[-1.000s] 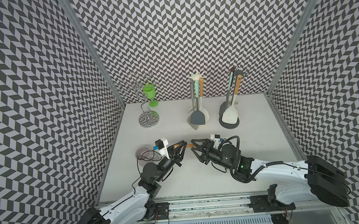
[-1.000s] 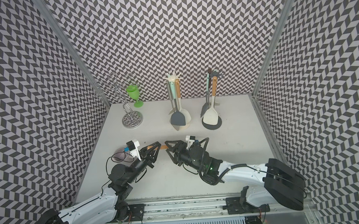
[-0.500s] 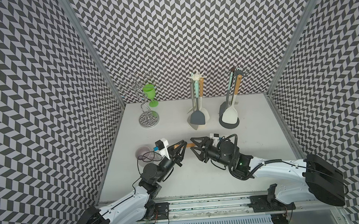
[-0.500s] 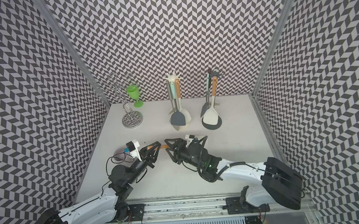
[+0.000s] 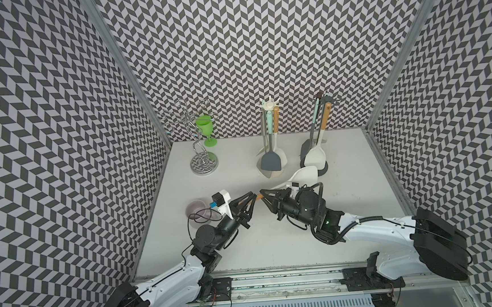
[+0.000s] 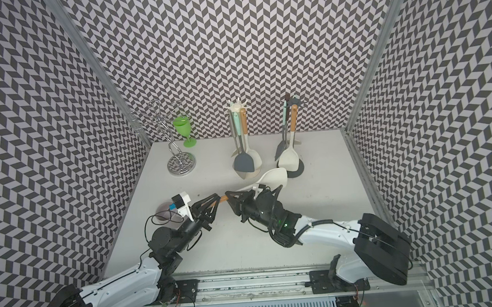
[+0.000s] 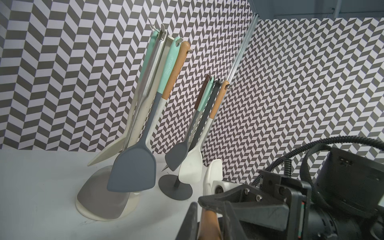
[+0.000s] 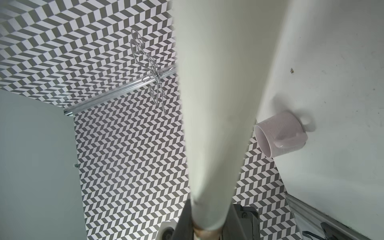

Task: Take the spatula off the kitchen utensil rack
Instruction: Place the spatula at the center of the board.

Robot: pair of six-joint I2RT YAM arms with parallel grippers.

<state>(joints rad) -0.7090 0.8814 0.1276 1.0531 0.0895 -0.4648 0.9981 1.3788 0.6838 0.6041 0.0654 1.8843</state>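
The spatula (image 5: 304,175), cream head and orange-brown handle, is off the racks and is held high over the middle of the table in both top views, head (image 6: 273,177) toward the right and slightly back. My left gripper (image 5: 250,200) is shut on the handle's end (image 7: 208,223). My right gripper (image 5: 265,195) faces it tip to tip and is shut on the cream shaft (image 8: 212,124) just above the handle. The white utensil rack (image 5: 269,111) and the dark utensil rack (image 5: 321,100) stand at the back, each with several utensils hanging.
A pale mug (image 5: 197,212) stands upright just left of my left wrist. A wire stand (image 5: 203,163) and a green goblet (image 5: 206,129) are at the back left. Patterned walls close in three sides.
My right gripper's jaws, open around the spatula a moment ago, have closed on it. The left gripper has kept its hold and both arms have barely moved.
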